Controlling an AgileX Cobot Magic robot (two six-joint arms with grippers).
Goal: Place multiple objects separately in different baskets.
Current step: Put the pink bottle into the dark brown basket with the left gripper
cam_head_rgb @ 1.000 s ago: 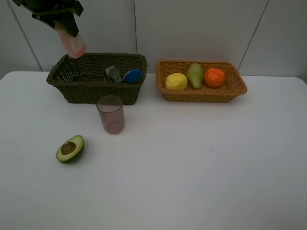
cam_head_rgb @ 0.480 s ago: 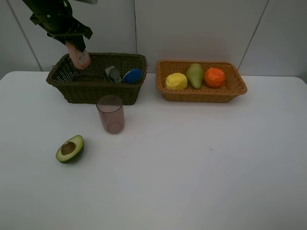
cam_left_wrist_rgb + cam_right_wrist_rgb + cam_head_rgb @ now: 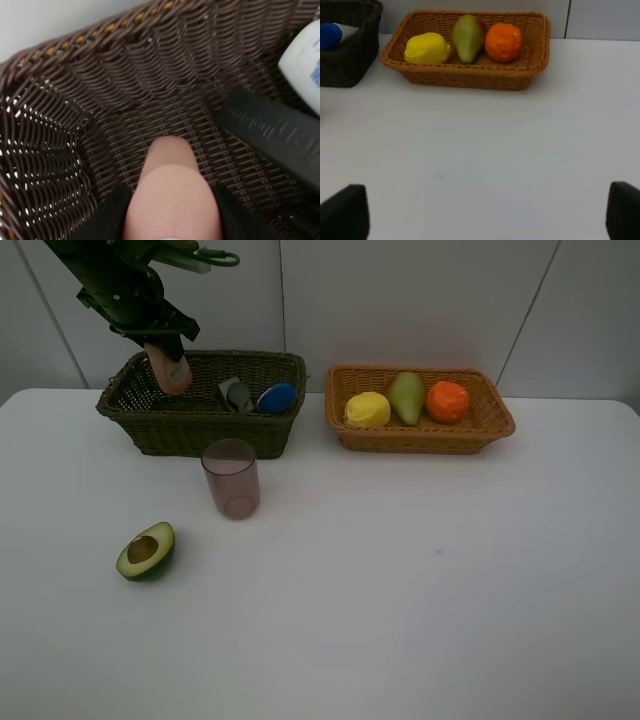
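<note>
Left gripper (image 3: 158, 340) clamps the pink bottle (image 3: 170, 371), tip inside the dark basket (image 3: 205, 432); right gripper (image 3: 482, 215), well apart from it, gapes wide, empty

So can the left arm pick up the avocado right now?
Probably not yet. The left gripper is full: it grips the pink bottle at the dark basket. The avocado half lies uncovered on the table, with nothing around it.

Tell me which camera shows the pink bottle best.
The left wrist view: the pink bottle fills the foreground, gripped by the left gripper over the floor of the dark basket. The exterior high view shows it small, its top hidden by the gripper. The right wrist view misses it.
</note>
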